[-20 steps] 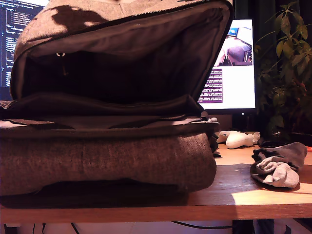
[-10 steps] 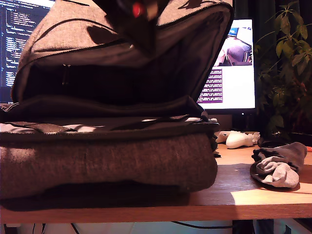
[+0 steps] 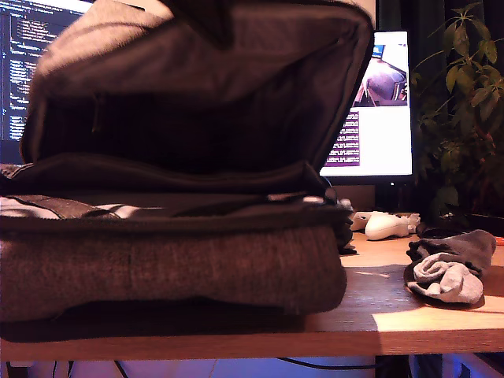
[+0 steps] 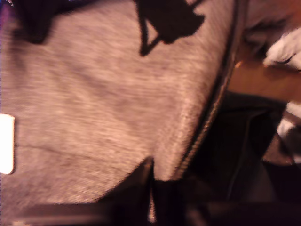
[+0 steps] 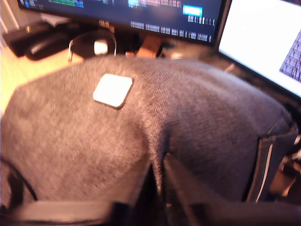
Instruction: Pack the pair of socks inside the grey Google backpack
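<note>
Dark arm part (image 3: 206, 17) at top of exterior view, blurred, over the raised flap of the grey Google backpack (image 3: 157, 260); cannot tell which arm. My first gripper (image 4: 151, 188) seen from its wrist view: dark fingers close together, pinched on the backpack fabric beside the zipper edge, picture blurred. My second gripper (image 5: 157, 181) seen from its wrist view: fingers nearly together, a ridge of the backpack fabric bunched between them. Both grippers pressed against the flap's outer woven face.
</note>
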### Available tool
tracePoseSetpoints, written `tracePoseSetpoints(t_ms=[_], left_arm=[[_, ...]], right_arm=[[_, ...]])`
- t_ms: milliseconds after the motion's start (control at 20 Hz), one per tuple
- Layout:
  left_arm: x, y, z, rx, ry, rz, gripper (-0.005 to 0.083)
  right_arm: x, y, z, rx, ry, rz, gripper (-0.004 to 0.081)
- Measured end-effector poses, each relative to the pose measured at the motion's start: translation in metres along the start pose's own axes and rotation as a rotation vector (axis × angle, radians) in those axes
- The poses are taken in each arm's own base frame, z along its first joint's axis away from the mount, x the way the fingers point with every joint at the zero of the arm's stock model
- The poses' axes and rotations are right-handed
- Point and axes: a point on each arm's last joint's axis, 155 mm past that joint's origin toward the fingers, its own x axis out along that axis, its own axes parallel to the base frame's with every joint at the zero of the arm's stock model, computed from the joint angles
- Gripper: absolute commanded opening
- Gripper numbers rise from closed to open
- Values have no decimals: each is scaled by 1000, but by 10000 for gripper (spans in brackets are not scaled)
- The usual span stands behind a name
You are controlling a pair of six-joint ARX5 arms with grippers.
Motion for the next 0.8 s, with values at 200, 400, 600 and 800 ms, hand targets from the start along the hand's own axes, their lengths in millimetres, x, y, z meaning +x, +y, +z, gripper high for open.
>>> tracePoseSetpoints(t_ms=[200, 400, 600, 800], left_arm=[[-2, -8, -1, 9, -5, -46, -25], [-2, -14, 0, 12, -10, -79, -25], [-1, -13, -1, 8, -9, -76, -25], [0, -12, -1, 0, -11, -80, -24]], right_arm=[[-4, 8, -10, 14, 53, 35, 444], [-26, 19, -18, 26, 87, 58, 444], [-66, 12, -11, 65, 61, -21, 444], [-92, -31, -28, 127, 91, -172, 440]])
